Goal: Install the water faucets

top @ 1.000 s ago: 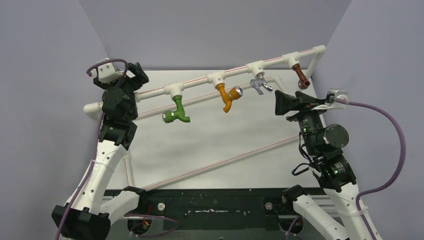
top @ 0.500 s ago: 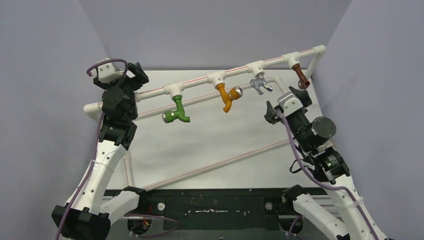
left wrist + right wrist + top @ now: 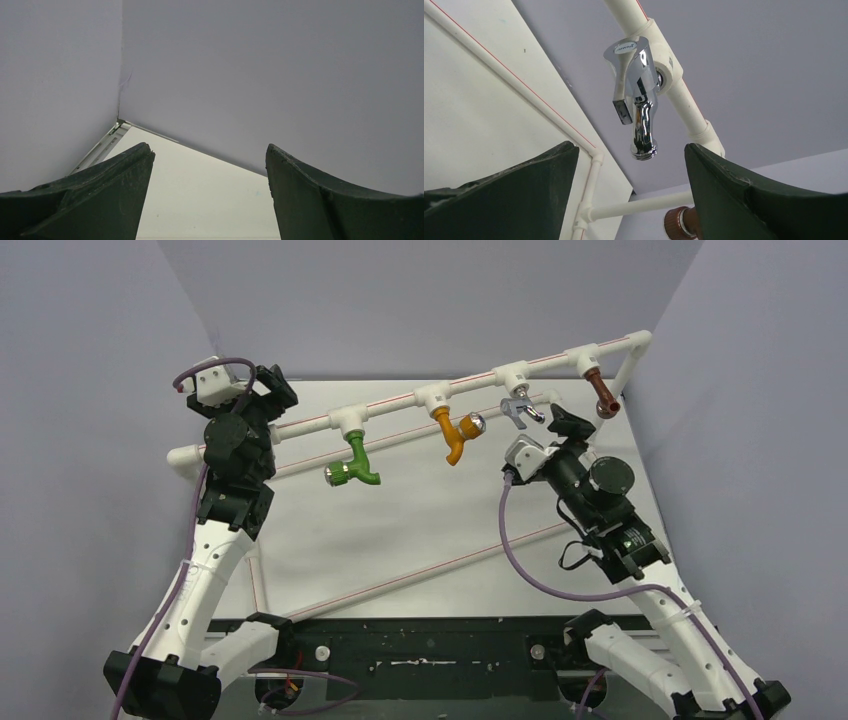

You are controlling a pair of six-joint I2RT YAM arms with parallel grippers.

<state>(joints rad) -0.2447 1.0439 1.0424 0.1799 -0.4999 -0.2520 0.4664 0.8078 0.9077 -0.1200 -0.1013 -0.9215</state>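
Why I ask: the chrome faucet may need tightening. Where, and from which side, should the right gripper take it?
Grip the chrome faucet across its stout body below the lever handle, probably. Come from the spout end, on the right gripper's present line: its open fingers flank the hanging spout, and the tee blocks the far side.

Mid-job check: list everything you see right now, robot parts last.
Shiny chrome metal faucet: one, silver, third tee from left, ahead of the right fingers.
Green bent-spout faucet: one, green, leftmost tee.
Orange bent-spout faucet: one, orange, second tee.
Brown faucet: one, brown, rightmost tee.
White pipe tee fittings: four, white, along the raised rail.
Red-striped white pipe frame: one, white, on the table.
White table: one, white, under everything.
Left fingers: two, black, open, empty.
Right fingers: two, black, open, empty.
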